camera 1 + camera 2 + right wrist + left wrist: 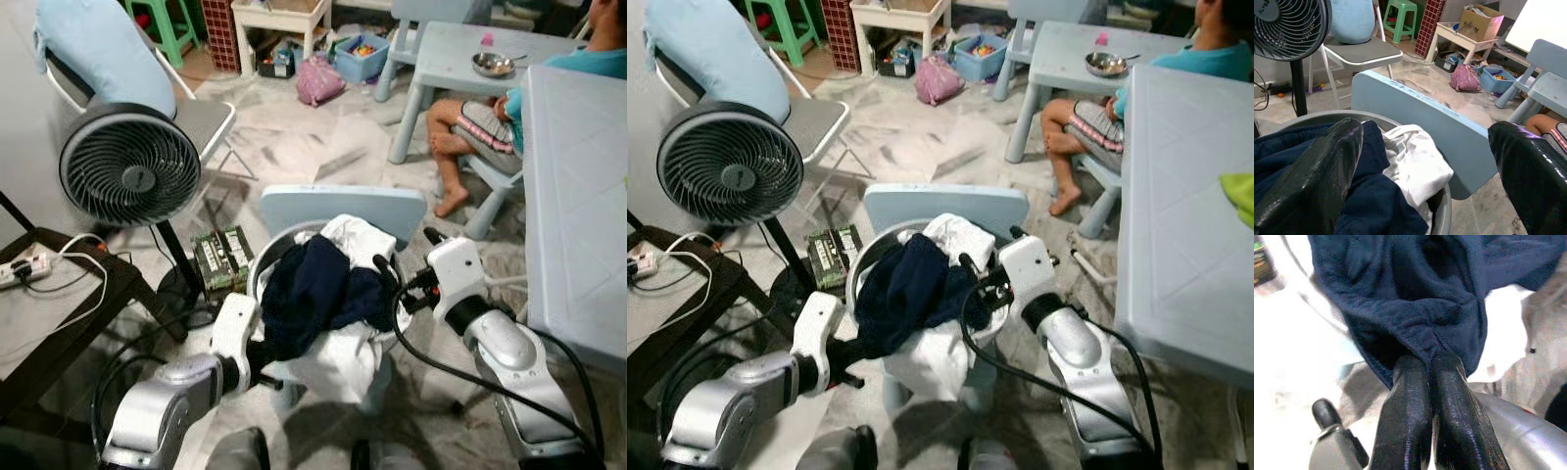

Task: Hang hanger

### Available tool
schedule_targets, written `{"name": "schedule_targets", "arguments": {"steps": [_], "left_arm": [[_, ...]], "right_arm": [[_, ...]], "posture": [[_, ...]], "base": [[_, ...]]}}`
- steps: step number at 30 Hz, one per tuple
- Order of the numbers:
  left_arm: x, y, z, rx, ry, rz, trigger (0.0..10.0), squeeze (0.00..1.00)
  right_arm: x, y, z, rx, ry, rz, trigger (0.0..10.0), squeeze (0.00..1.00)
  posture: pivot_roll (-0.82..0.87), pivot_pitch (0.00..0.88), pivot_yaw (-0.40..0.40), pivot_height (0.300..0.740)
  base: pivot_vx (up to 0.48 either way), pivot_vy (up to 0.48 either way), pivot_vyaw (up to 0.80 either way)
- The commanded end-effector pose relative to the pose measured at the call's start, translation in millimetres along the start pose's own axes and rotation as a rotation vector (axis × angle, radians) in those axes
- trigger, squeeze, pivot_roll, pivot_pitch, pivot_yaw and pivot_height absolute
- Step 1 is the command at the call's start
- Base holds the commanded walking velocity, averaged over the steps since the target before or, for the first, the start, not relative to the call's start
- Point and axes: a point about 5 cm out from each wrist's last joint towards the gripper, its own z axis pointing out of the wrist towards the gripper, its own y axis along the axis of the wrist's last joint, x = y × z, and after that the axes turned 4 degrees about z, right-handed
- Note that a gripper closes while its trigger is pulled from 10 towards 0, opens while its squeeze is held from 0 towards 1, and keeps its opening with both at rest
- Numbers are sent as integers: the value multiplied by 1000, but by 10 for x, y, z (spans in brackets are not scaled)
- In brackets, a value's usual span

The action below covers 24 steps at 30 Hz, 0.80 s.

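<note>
The left hand pinches the navy garment while the right hand stays open; pulling could tip the basket.

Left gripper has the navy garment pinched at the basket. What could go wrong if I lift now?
1. The left gripper is shut on just a fold at the edge of the navy garment, so it may slip out on the lift.
2. The white clothes lie tangled with it and spill over the basket rim; they could drag out onto the floor.
3. The right gripper, open over the pile, could snag fabric.
</note>
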Motion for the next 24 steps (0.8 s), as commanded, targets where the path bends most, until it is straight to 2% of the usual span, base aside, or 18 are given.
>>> {"name": "schedule_targets", "arguments": {"steps": [1, 2, 3, 4, 8, 11, 13, 16, 17, 18, 19, 24], "left_arm": [[80, 50, -5, -12, 52, 4, 10000, 0], [91, 51, -3, -10, 57, 0, 10000, 137], [91, 51, -3, -10, 57, 0, 10000, 137], [129, 35, 2, -2, 80, -1, 10000, 1000], [179, 30, 21, -4, 106, 12, 10000, 1000], [204, 108, 19, -41, 158, 85, 10000, 1000], [188, 134, 12, -51, 168, 98, 10000, 1000], [93, 214, 10, -122, 165, 17, 10000, 1000], [28, 221, 20, -140, 147, -84, 10000, 1000], [-3, 195, 24, -131, 144, -83, 10000, 1000], [-15, 160, 20, -117, 158, -27, 10000, 1000], [21, 93, -39, -98, 235, -6, 10000, 1000]], "right_arm": [[-6, 12, 0, -6, 8, -11, 10000, 0], [-9, 12, -1, -6, 8, -12, 10000, 0], [-9, 12, -1, -6, 8, -12, 10000, 0], [-19, 13, -3, -6, 7, -14, 10000, 0], [-30, 17, 6, -7, 6, -17, 10000, 0], [-16, 20, 18, -9, 10, -16, 10000, 0], [-11, 21, 20, -10, 11, -16, 10000, 0], [-13, 19, 21, -10, 13, -15, 10000, 0], [-11, 17, 24, -10, 14, -15, 10000, 0], [-8, 18, 29, -10, 15, -15, 10000, 0], [-5, 22, 35, -12, 16, -15, 10000, 0], [-10, 11, 43, -10, 17, -15, 10000, 0]], "posture": [[-77, 81, 1, 740], [-77, 81, 1, 740], [-77, 81, 1, 740], [-78, 81, 0, 740], [-76, 84, -1, 740], [-74, 83, -2, 740], [-74, 83, -2, 740], [-69, 84, -3, 740], [-69, 84, -3, 740], [-69, 84, -3, 740], [-69, 84, -3, 740], [-58, 87, -4, 740]], "base": [[0, 0, 0], [0, 0, 0], [0, 0, 0], [0, 0, 0], [0, 0, 0], [0, 0, 0], [0, 0, 0], [0, 0, 0], [0, 0, 0], [0, 0, 0], [0, 0, 0], [0, 0, 0]]}}
